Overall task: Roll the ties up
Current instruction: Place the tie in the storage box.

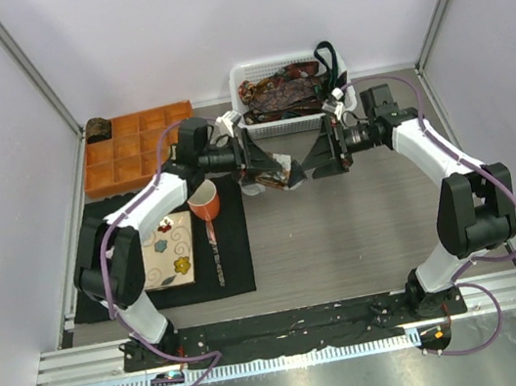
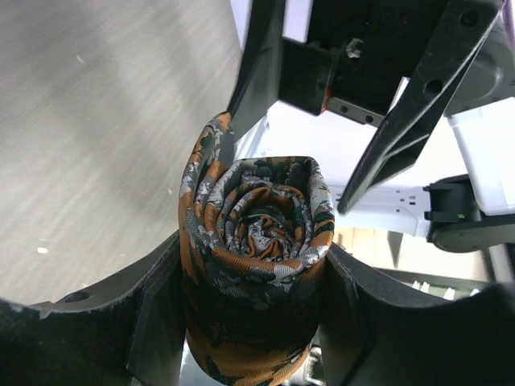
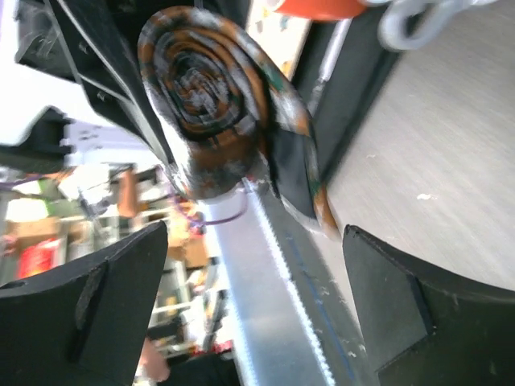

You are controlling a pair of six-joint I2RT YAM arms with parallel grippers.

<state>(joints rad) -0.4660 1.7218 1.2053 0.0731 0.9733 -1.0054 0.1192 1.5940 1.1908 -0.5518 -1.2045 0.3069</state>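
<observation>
A tightly rolled tie [image 2: 257, 241] in orange, grey and dark green sits upright between my left gripper's [image 2: 253, 310] jaws, which are shut on its sides. In the top view this coil [image 1: 285, 175] hangs above the table's middle, at the tip of the left gripper [image 1: 268, 166]. My right gripper [image 1: 315, 162] faces it from the right. In the right wrist view the gripper [image 3: 253, 297] is open and holds nothing, with the coil's spiral end [image 3: 211, 92] just beyond its fingertips. More ties [image 1: 282, 90] lie heaped in the white basket [image 1: 241, 82] at the back.
An orange compartment tray [image 1: 137, 149] stands at the back left, with a small dark coil [image 1: 97, 131] at its corner. On a black mat [image 1: 234, 256] sit a floral square plate [image 1: 171, 250] and an orange cup [image 1: 205, 205].
</observation>
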